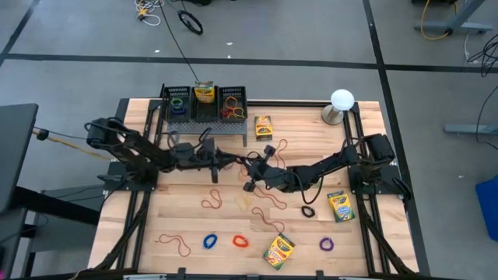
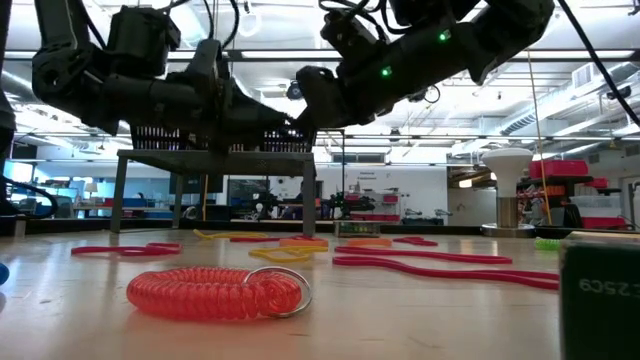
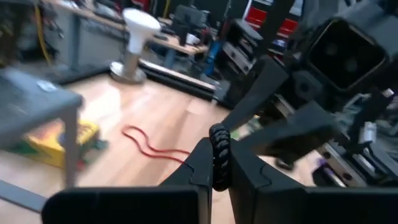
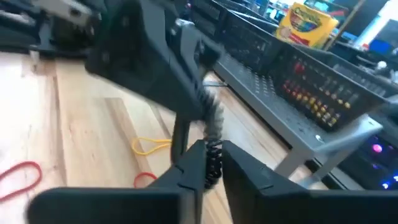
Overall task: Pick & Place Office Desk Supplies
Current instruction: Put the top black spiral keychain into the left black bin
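Observation:
A black coiled rubber band [image 3: 219, 154] is held above the table's middle by both grippers, which meet tip to tip. My left gripper [image 1: 236, 162] reaches in from the left and my right gripper [image 1: 250, 165] from the right; each is shut on the band. Other bands lie on the wood: a red coil [image 1: 240, 241], a blue one [image 1: 210, 242], a purple one [image 1: 327, 243], a black one [image 1: 308, 210] and red loops [image 1: 212, 199]. Crayon boxes lie flat at the far middle [image 1: 264, 127], the right [image 1: 340, 206] and the near edge [image 1: 279, 249]. My left gripper [image 3: 217, 180] pinches the black coiled band [image 3: 218, 163] between its two fingers, coming in about level from the table's left. The band stands up out of the fingertips, lifted clear of the table. My right gripper [image 4: 211, 165] pinches the band's other part [image 4: 214, 158] between its two fingers, coming from the table's right. The band runs on from its fingertips to the left gripper's fingers [image 4: 196, 93], clear of the wood.
A dark mesh organizer on legs [image 1: 233, 123] stands at the far edge, with a crayon box [image 1: 204, 92] and bands in its compartments. A white ball on a metal base [image 1: 341, 101] stands at the far right. Bare wood shows at the near left.

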`<state>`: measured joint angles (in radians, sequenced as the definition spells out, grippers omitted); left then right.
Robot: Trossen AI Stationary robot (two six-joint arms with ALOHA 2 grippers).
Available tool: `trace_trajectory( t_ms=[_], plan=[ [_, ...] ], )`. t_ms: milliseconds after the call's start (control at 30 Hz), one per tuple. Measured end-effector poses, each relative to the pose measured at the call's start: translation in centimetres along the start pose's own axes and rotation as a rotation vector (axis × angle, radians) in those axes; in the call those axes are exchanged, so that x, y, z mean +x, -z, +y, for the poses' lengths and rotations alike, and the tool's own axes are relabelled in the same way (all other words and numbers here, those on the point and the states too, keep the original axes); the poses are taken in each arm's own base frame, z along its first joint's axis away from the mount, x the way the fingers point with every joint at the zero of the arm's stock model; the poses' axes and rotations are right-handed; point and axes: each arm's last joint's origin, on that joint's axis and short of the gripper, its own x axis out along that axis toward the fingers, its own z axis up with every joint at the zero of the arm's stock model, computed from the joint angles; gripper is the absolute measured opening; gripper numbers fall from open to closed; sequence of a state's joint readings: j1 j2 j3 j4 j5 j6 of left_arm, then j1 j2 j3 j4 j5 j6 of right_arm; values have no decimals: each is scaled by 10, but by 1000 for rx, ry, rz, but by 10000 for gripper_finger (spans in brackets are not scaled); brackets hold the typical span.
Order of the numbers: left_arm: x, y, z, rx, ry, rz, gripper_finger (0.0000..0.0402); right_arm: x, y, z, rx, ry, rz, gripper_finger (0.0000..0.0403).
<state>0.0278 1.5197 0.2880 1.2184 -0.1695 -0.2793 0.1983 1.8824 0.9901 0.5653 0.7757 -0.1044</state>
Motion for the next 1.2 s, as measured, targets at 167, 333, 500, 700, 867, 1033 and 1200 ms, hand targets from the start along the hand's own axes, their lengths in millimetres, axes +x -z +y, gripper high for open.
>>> trace_trajectory(
  t_ms=[167,333,500,700,867,1033,1200],
  plan=[
    [-10,-16,4,73,-98,-1,27,-12,-4,1,-26,90,21,153],
    [-27,-36,6,142,-213,10,27,-33,-6,0,-93,70,116,199],
    [-47,-61,2,224,-352,19,27,-45,4,0,-89,-7,227,158],
    [-70,-104,-9,322,-578,30,27,-51,18,7,-74,-30,247,41],
    [-87,-134,-12,361,-750,35,27,-56,30,8,-45,-54,220,16],
    [-96,-150,4,411,-979,95,27,-56,34,8,-38,-68,223,18],
    [-96,-156,35,345,-1010,181,27,-56,32,8,-32,-70,211,5]
  ],
)
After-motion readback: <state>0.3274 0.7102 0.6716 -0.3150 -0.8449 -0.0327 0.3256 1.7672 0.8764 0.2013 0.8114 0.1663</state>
